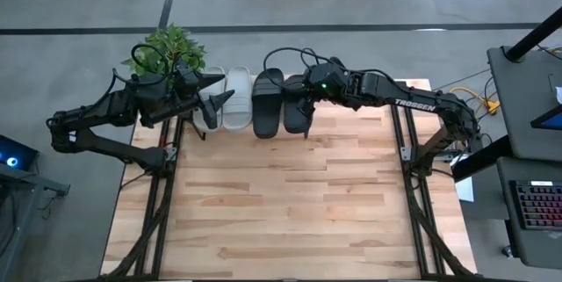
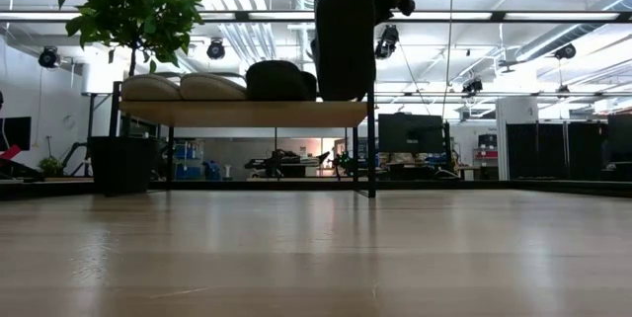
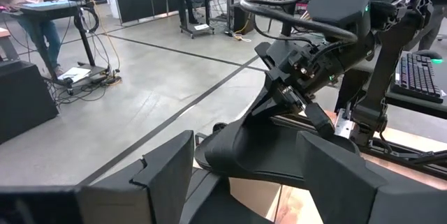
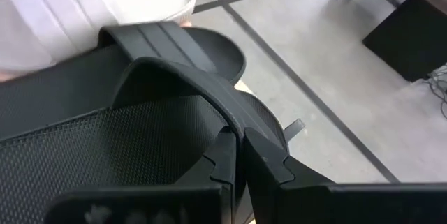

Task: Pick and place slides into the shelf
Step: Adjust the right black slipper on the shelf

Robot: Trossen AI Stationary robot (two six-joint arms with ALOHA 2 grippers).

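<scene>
Room: bright workshop hall with a grey concrete floor, ceiling pipes and lamps, and other workstations beyond the desk (image 1: 290, 212).
Desk: pale wood planks, bare across the near part; everything sits at the far edge.
Shelf: low rack (image 2: 247, 113) with a light wooden board on thin black legs, at the desk's far edge, beside a potted plant (image 1: 171, 51).
Slides on the shelf: two light grey slides (image 1: 235, 97) side by side nearest the plant, then one black slide (image 1: 267, 102) next to them, all lying flat on the board.
Fourth slide: black (image 2: 346, 36), hanging upright above the open end of the shelf, not yet down on the board; wide ribbed strap, textured footbed.
Right tool (image 4: 241, 165): reaches in over the far end of the shelf, fingers pinched together on the strap of the hanging black slide.
Left tool (image 1: 211, 104): sits at the plant end of the shelf over the grey slides, fingers spread apart and holding nothing.
Progress: three of four slides look placed; the last is over its spot, so the task seems nearly done.
Left to do: lower the fourth slide flat beside the other black one and let go.
</scene>
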